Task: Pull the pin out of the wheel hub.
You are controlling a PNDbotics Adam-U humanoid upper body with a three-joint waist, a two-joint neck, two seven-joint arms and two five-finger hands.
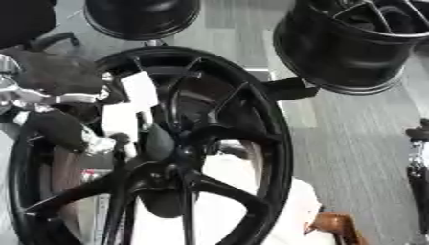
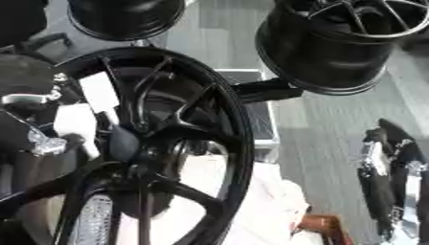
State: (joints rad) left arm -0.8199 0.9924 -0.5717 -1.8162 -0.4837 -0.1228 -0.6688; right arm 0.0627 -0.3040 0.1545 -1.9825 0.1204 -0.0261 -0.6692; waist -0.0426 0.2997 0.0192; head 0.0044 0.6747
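Your left hand (image 1: 52,103) is reaching over the left rim of the big black wheel (image 1: 251,115), its fingers in front of the spokes, close to the hub. Whether they are curled round anything, you cannot tell. The pin itself you cannot make out; at a guess it sits near the hub (image 1: 172,165), behind the spokes. Your right hand (image 2: 389,177) hangs at the right edge, well apart from the wheel, its fingers unreadable too. Pull blind and you may tug a spoke, or jam your fingers between them
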